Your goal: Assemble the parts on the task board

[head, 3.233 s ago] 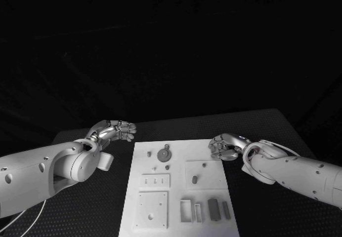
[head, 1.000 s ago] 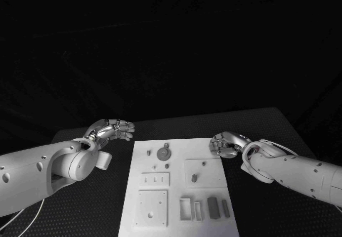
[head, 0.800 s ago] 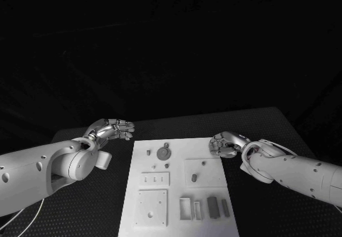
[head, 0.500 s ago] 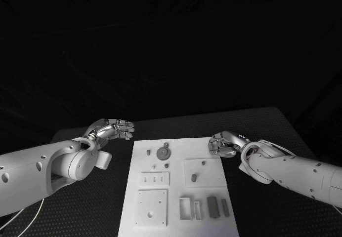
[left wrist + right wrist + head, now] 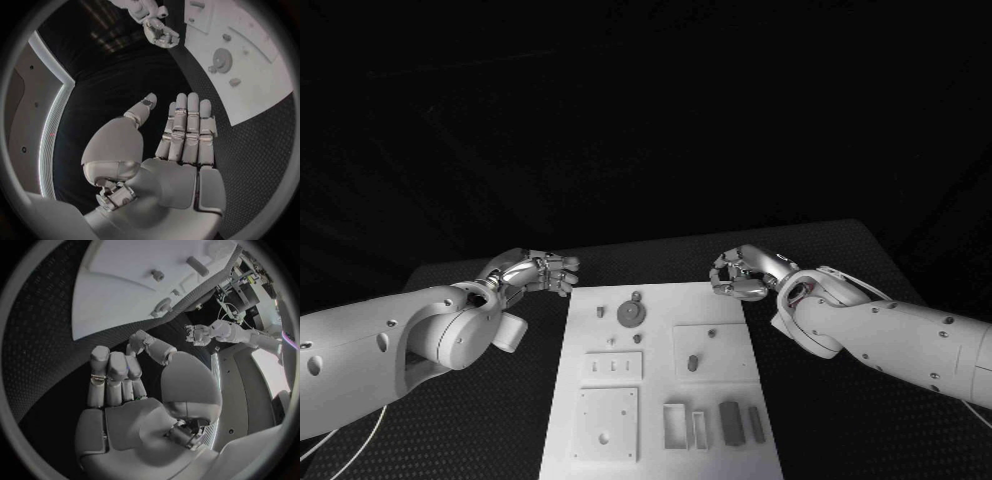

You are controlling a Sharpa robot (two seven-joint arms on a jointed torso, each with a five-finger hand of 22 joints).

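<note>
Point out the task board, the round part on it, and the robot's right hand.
task board [image 5: 727, 305], head view, bare far right corner.
round part [image 5: 632, 314], head view, middle of the disc.
right hand [image 5: 740, 274], head view, middle of the hand.

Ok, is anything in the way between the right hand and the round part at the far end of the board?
Nothing visible. The right hand hangs empty off the task board's far right corner; only bare board lies between it and the round part.

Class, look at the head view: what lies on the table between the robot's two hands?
The far end of the task board, with the round part just nearer; the left hand and right hand flank it.
</note>
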